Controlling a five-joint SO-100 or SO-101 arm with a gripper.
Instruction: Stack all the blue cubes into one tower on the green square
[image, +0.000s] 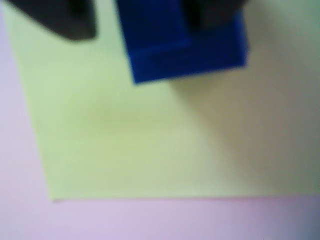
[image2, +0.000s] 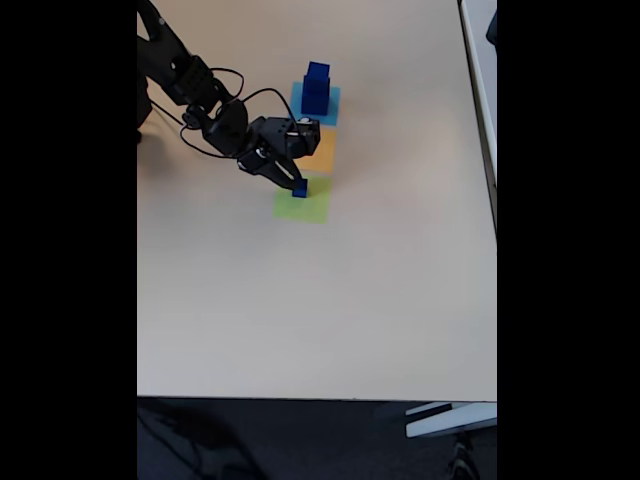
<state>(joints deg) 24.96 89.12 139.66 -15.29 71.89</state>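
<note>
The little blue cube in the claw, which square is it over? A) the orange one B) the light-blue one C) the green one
C: in the fixed view the claw holds the cube at the top edge of the green square, and the wrist view shows the cube with green below.

A blurred blue cube (image: 185, 47) is seen at the top edge over the green square (image: 150, 145), apparently held between the dark fingers (image: 65, 20) of the claw (image: 142, 22), with pale counter (image: 20, 200) bordering the square.
</note>
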